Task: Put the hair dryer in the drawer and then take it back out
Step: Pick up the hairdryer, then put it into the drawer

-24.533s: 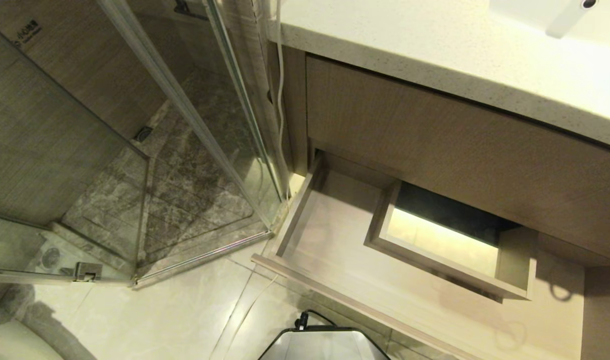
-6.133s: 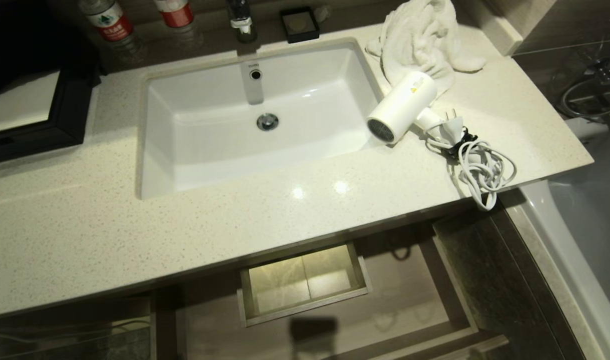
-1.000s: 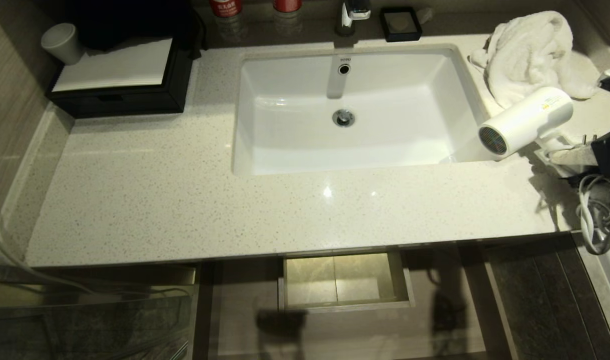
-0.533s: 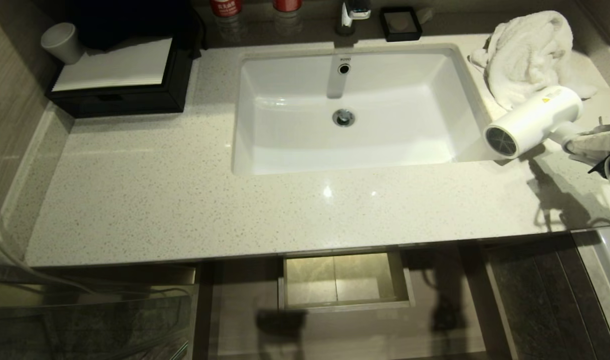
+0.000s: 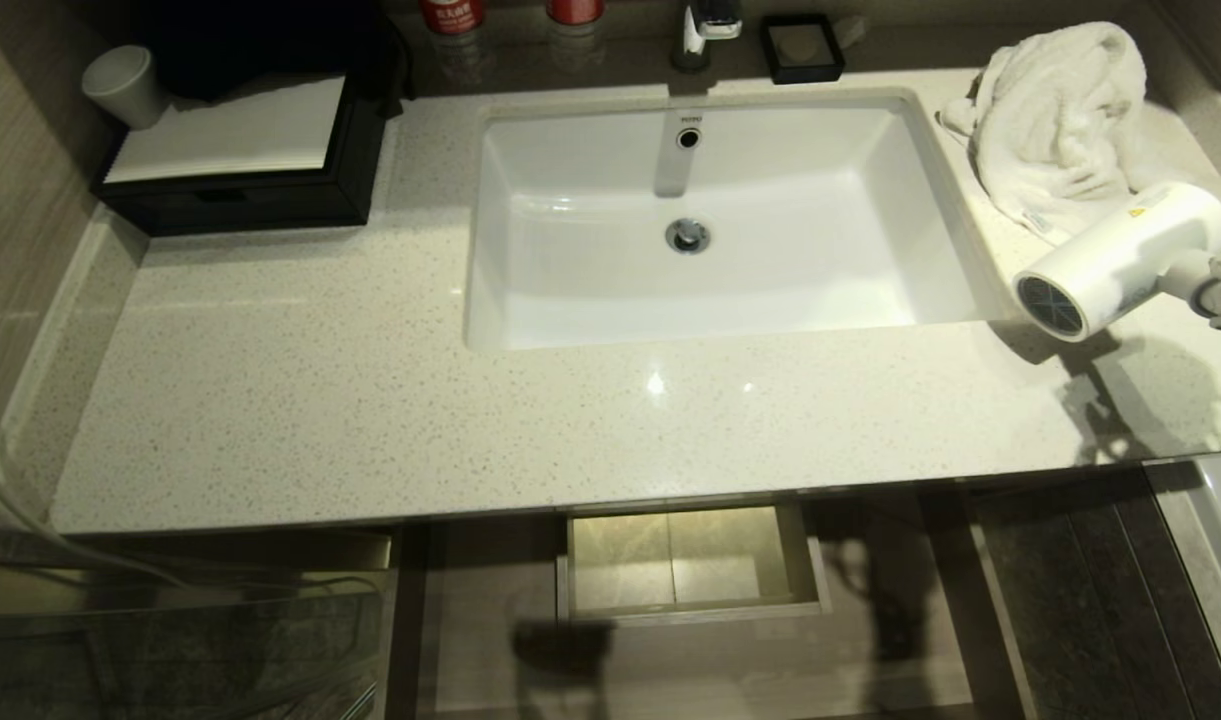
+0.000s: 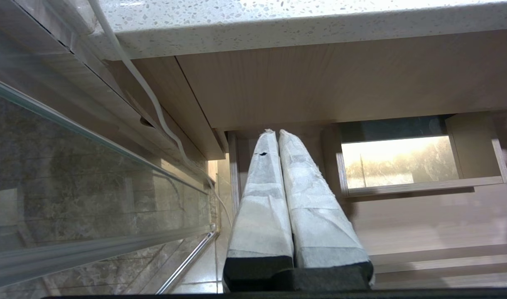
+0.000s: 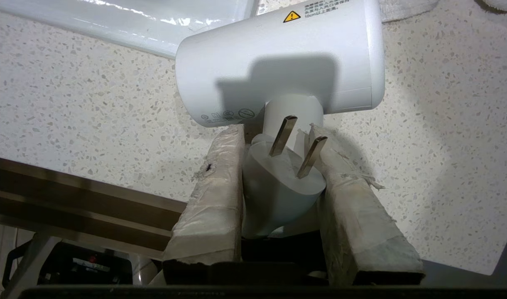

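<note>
Between my right gripper's (image 7: pixel 276 141) jaws sit the hair dryer's (image 5: pixel 1120 262) handle and plug (image 7: pixel 278 182), clamped together; that round plug could roll, letting the dryer slip.

Right gripper (image 7: pixel 274 137) clamped on hair dryer (image 7: pixel 278 62) handle with plug (image 7: pixel 278 182) between fingers; left gripper (image 6: pixel 274 133) parked, fingers pressed together.

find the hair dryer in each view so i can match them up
Head view: hair dryer at the far right, above the countertop, grille facing the sink.
Left wrist view: not in it.
Right wrist view: barrel at top centre, handle and plug between the right end effector fingers.
Shared landmark: the speckled countertop, in all three.
</note>
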Controlling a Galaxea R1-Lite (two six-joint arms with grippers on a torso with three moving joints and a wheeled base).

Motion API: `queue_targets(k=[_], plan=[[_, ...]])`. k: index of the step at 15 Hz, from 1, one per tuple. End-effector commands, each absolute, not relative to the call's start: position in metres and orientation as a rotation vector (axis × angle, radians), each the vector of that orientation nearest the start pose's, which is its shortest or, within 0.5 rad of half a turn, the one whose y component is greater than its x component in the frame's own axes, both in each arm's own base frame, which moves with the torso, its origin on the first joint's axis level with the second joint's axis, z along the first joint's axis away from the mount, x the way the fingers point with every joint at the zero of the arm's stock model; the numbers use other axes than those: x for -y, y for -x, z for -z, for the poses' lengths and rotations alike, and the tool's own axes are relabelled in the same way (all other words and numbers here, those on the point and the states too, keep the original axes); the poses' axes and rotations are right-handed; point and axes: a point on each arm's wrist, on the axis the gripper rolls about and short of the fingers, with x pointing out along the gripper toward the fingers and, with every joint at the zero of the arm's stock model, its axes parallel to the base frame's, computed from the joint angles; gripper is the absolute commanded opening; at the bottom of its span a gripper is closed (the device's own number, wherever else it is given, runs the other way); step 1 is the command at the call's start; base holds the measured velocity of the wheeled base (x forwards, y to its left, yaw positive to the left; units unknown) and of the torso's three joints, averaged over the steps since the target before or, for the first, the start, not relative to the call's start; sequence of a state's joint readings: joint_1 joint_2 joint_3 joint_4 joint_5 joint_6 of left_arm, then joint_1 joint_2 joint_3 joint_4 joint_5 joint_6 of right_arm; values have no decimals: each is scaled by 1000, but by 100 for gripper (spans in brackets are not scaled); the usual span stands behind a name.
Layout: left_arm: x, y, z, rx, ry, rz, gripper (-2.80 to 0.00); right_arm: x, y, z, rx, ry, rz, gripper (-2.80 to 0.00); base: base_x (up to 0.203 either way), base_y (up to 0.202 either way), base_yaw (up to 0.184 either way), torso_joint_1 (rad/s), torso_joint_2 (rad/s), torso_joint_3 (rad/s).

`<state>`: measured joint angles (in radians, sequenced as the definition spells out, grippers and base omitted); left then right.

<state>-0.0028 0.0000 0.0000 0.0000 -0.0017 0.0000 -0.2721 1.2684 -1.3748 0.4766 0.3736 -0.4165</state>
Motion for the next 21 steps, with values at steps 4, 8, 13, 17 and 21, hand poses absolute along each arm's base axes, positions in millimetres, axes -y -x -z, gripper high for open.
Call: queue_targets(k=[4,8,13,17,21], plan=[[0,23,-75,0,0,5,-280,28,-135,-346,-290,304,-179,-280,0,0,0,0,0,0],[0,23,-75,0,0,3,-280,24,-123,-348,-268,314,-161,-280,0,0,0,0,0,0],[0,23,-75,-1,0,4,-280,20,-105,-343,-301,361,30,-280,0,0,0,0,0,0],[0,23,-75,-2,0,3,-280,14,-87,-339,-264,371,23,-280,0,0,0,-203,190,-14],[0,23,-75,-1,1,5,-280,11,-72,-340,-220,380,31,-280,0,0,0,-359,265,-87]])
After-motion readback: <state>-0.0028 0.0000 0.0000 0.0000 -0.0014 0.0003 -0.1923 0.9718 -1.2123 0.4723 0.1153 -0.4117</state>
